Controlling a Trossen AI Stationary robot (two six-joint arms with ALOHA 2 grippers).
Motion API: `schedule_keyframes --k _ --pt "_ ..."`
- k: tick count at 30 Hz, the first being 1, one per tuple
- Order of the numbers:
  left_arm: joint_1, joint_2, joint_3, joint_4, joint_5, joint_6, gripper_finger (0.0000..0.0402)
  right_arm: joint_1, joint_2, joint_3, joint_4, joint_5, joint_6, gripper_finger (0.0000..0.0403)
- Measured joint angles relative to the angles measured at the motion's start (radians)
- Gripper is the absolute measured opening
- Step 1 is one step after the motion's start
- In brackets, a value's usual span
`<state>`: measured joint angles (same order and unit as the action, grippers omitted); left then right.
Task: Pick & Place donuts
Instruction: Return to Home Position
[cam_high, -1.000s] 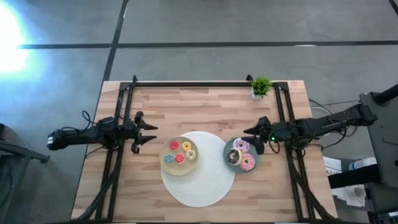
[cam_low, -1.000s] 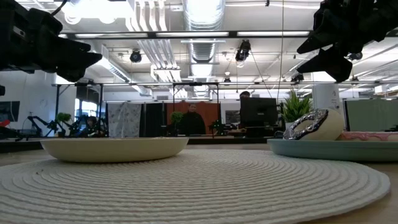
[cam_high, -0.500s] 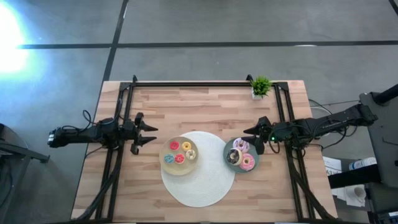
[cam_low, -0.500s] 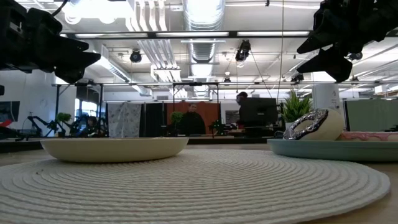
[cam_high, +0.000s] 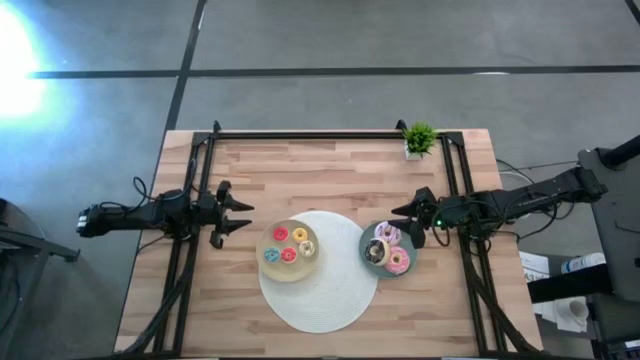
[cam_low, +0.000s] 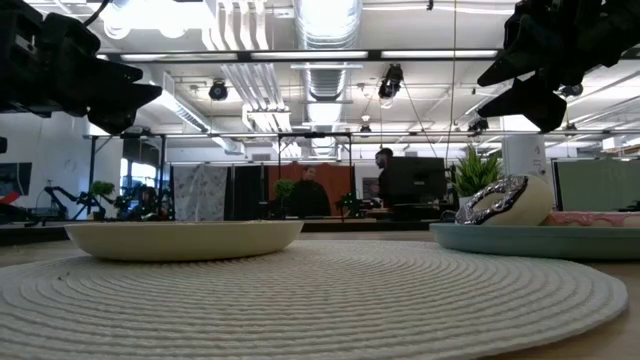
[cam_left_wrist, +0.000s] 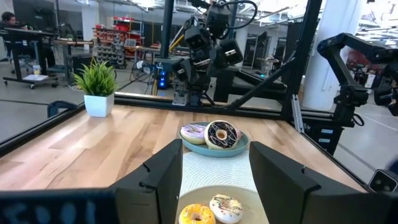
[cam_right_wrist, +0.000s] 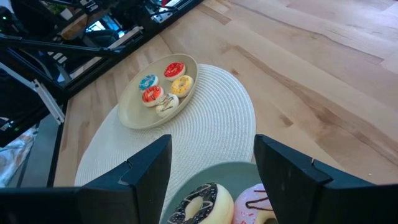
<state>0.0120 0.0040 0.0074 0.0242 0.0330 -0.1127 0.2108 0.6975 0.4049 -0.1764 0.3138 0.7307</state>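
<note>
Several mini donuts (cam_high: 289, 246), among them red, yellow and blue, lie in the beige plate (cam_high: 270, 238), also seen in the right wrist view (cam_right_wrist: 165, 87). The pink donut (cam_high: 398, 262), lilac-white donut (cam_high: 387, 234) and chocolate donut (cam_high: 377, 250) lie in the teal plate (cam_high: 366, 240). In the low view the chocolate donut (cam_low: 495, 200) leans up against another. My left gripper (cam_high: 245, 215) hovers open to the left of the beige plate. My right gripper (cam_high: 406, 226) hovers open above the teal plate's far right rim. Both show open in their wrist views (cam_left_wrist: 216, 152) (cam_right_wrist: 212, 144).
Both plates sit on or at the big white round mat (cam_high: 325, 300); the teal plate overlaps its right edge. A small potted plant (cam_high: 419, 140) stands at the far right corner. A dark frame (cam_high: 330, 134) runs along the far and side edges. People show in the room beyond (cam_low: 310, 190).
</note>
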Motion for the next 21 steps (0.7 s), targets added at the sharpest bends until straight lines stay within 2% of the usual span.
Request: schedule_keyframes --k 9,11,15,18,21 --pt "0.0 0.0 0.0 0.0 0.0 0.0 0.0161 0.0 -0.003 0.0 0.004 0.0 -0.016 0.0219" --pt "0.0 0.0 0.0 0.0 -0.001 0.0 0.0161 0.001 -0.004 0.0 0.034 0.002 -0.08 0.0219" --pt "0.0 0.0 0.0 0.0 -0.001 0.0 0.0161 0.0 -0.048 -0.027 0.149 -0.008 -0.32 0.0219" --pt "0.0 0.0 0.0 0.0 -0.001 0.0 0.0161 -0.002 -0.126 -0.075 0.25 -0.009 -0.456 0.0219" --pt "0.0 0.0 0.0 0.0 -0.001 0.0 0.0161 -0.037 -0.226 -0.13 0.289 -0.023 -0.5 0.0219"
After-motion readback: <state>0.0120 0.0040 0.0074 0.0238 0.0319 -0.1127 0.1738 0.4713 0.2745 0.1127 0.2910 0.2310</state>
